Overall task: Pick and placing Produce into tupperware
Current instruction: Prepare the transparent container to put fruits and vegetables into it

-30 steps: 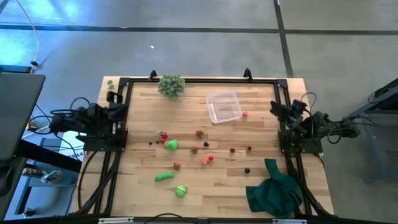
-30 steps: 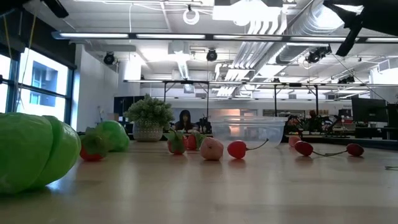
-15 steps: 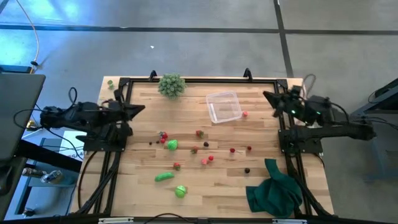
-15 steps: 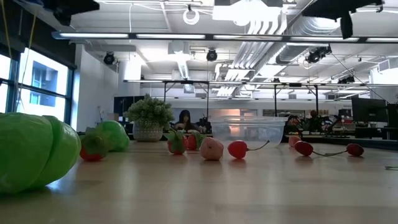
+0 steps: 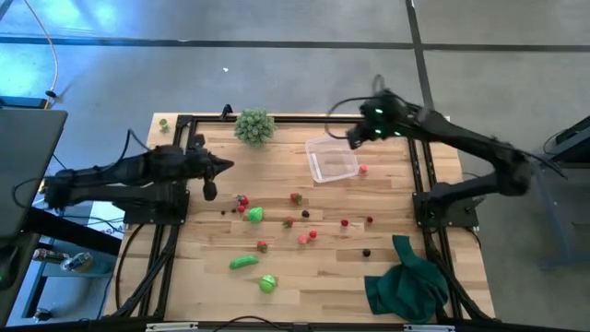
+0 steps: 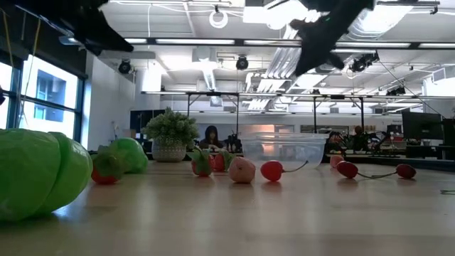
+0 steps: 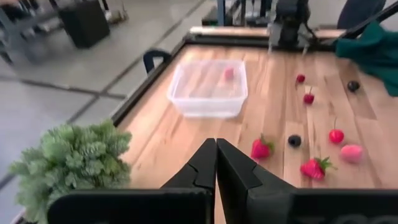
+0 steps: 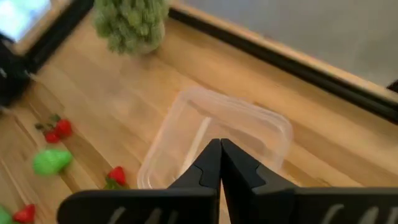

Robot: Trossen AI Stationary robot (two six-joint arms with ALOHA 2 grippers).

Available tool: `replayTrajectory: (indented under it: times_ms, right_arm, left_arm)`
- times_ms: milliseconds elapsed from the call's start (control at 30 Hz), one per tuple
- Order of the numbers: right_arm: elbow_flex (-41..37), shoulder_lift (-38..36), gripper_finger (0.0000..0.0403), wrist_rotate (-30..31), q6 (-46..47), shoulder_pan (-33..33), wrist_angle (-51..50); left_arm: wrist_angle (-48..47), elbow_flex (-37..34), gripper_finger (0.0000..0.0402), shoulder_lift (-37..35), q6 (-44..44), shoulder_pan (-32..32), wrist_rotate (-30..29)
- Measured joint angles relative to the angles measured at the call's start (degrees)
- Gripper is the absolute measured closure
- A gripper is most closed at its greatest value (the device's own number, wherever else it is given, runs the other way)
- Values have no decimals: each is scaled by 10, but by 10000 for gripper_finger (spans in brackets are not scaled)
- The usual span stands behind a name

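Note:
The clear tupperware [image 5: 332, 159] stands on the far middle of the wooden table, with nothing showing inside it. The produce lies scattered across the middle: a green round piece [image 5: 254, 215], a green oblong one [image 5: 242, 263], red berries [image 5: 296, 197] and a dark berry [image 5: 366, 252]. A pink piece [image 5: 363, 170] lies beside the tupperware's right wall. My right gripper [image 5: 352, 138] hangs shut above the tupperware's far right corner, tipped downward. My left gripper [image 5: 227, 167] is shut over the table's left part, well short of the produce. Both hold nothing.
A spiky pale-green potted plant stands at the far edge, left of the tupperware. A dark green cloth [image 5: 408, 281] lies bunched at the near right corner. A black frame [image 5: 295, 118] runs around the table. The near middle of the table shows bare wood.
Both arms have swung out from the table's sides over the wood. My right gripper has sunk, gone toward the far left and tipped down over the tupperware. My left gripper has gone toward the table's right. Both stay shut. No produce has moved.

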Motion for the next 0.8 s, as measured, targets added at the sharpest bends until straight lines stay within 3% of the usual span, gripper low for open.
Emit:
replayTrajectory:
  times_ms: [200,367,567,800]
  right_arm:
    - [70,139,402,-22,-17,13,-11]
    - [101,233,402,-9,-30,47,-43]
    - [106,311,402,0,-29,80,-60]
    - [106,349,402,2,-6,130,-59]
  left_arm:
    - [11,0,399,52,19,129,120]
    - [10,31,399,83,48,193,179]
    - [-2,90,399,112,77,206,191]
    - [-45,99,399,139,87,206,189]
